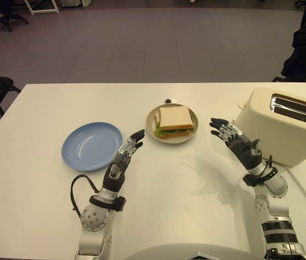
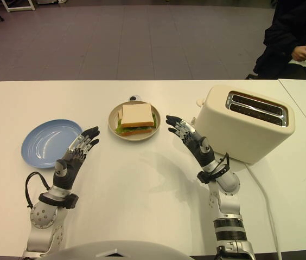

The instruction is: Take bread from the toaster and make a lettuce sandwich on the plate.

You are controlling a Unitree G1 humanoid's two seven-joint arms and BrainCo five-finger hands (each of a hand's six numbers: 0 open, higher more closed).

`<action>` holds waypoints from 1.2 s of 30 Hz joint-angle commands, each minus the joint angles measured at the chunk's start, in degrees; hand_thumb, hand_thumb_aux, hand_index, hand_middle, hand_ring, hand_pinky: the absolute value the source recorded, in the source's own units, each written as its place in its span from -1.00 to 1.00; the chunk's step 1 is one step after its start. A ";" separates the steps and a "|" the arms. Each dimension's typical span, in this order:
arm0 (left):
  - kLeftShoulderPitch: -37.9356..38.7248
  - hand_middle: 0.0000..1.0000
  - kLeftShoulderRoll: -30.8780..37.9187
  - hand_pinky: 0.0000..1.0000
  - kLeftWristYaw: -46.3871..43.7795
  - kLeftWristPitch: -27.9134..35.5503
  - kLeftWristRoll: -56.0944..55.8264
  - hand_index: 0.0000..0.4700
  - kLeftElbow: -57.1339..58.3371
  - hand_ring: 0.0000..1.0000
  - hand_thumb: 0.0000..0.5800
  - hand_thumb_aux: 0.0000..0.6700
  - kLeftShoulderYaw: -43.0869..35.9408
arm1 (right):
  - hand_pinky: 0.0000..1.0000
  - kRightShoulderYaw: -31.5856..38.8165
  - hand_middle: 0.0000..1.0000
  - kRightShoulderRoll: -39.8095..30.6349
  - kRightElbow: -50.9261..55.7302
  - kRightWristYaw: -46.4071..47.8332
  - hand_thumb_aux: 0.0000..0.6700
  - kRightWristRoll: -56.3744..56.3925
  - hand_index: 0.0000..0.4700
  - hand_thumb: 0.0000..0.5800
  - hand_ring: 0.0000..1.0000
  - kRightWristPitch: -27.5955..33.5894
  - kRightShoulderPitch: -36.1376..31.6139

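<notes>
Beige plate (image 1: pixel 172 141) with lettuce sandwich (image 1: pixel 174 119) mid surface (image 1: pixel 196 189), left hand (image 1: pixel 121 160) and right hand (image 1: pixel 234 142) empty, fingers spread, toaster (image 1: pixel 283 130) by right edge

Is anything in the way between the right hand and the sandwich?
Nothing visible. Only bare table lies between the right hand and the sandwich on its plate. The toaster stands on the hand's other side.

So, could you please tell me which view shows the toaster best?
The right eye view: the whole toaster shows there, with both slots on top. In the left eye view its right end runs off the picture's edge.
</notes>
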 commanded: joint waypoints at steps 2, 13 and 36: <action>0.27 -1.00 -0.06 -1.00 -0.29 0.33 0.57 -1.00 -0.32 -1.00 -1.00 -1.00 -0.05 | -1.00 -0.35 -1.00 -0.04 0.23 0.19 -1.00 -0.44 -1.00 -1.00 -1.00 0.06 -0.51; 0.28 -1.00 -0.18 -1.00 -0.40 0.40 0.58 -1.00 -0.56 -1.00 -1.00 -1.00 -0.13 | -1.00 -0.41 -1.00 -0.09 0.18 0.21 -1.00 -0.62 -1.00 -1.00 -1.00 -0.08 -0.37; 0.22 -1.00 -2.05 -1.00 1.25 1.05 0.52 -1.00 -0.56 -1.00 -1.00 -1.00 0.54 | -1.00 -1.41 -1.00 0.24 1.07 -1.72 -1.00 -1.30 -1.00 -1.00 -1.00 -0.63 -0.96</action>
